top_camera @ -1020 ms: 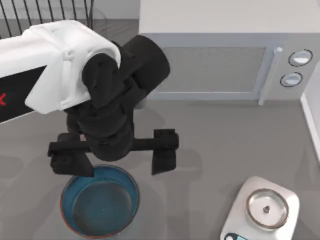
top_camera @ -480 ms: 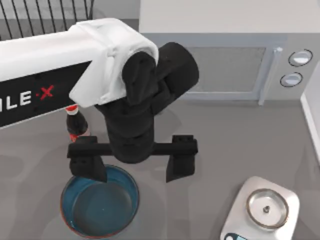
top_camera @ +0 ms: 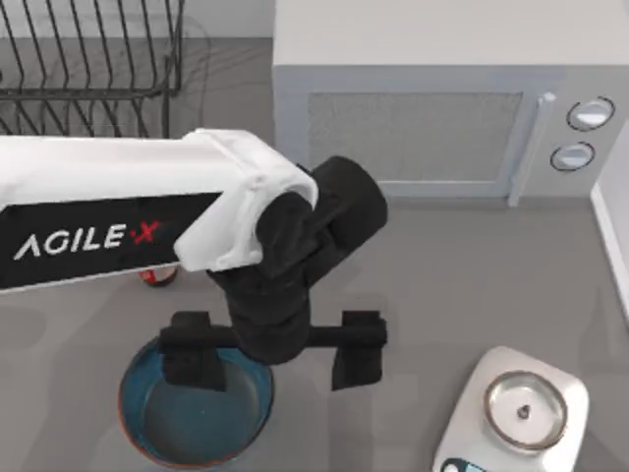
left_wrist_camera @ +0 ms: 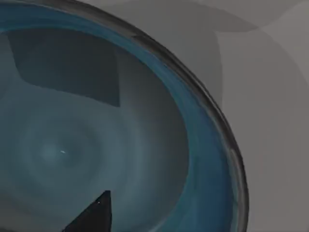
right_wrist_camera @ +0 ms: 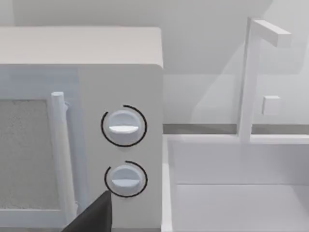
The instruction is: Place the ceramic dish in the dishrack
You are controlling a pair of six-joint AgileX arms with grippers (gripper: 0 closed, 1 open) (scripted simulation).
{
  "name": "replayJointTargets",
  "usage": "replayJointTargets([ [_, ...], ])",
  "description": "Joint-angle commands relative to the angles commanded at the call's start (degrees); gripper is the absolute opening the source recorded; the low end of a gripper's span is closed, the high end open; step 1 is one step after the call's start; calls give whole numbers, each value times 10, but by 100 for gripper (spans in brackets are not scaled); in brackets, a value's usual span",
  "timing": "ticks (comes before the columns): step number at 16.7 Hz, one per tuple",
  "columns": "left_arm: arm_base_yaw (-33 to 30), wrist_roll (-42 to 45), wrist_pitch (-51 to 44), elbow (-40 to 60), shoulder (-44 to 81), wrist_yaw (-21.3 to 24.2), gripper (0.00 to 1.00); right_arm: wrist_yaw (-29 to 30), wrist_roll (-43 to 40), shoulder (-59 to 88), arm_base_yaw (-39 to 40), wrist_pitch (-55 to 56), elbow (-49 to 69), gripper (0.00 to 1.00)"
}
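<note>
My left hand [top_camera: 273,362] hangs wide over the round, glossy teal-blue ceramic dish [top_camera: 197,413], one finger inside its reddish-brown rim. The thin-barred black wire dishrack [top_camera: 93,69] stands well apart on the grey desk [top_camera: 442,285].

Glossy glazed ceramic dish [top_camera: 197,418]; thin black wire dishrack [top_camera: 88,59]; matt grey counter [top_camera: 442,285]; shiny metal scale plate [top_camera: 528,410]; matt black left claw [top_camera: 275,359].

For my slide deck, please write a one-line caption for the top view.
Left pincer, open, straddles the rim of the glossy teal-blue round ceramic dish; black wire dishrack stands behind.
</note>
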Motion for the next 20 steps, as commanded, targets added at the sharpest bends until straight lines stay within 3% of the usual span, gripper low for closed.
replayJointTargets([
  [3, -1, 0, 57, -40, 20, 0, 100, 0, 0, 0, 0, 0, 0, 100],
  [8, -1, 0, 65, -47, 23, 0, 100, 0, 0, 0, 0, 0, 0, 100],
  [20, -1, 0, 65, -47, 23, 0, 10, 0, 0, 0, 0, 0, 0, 100],
])
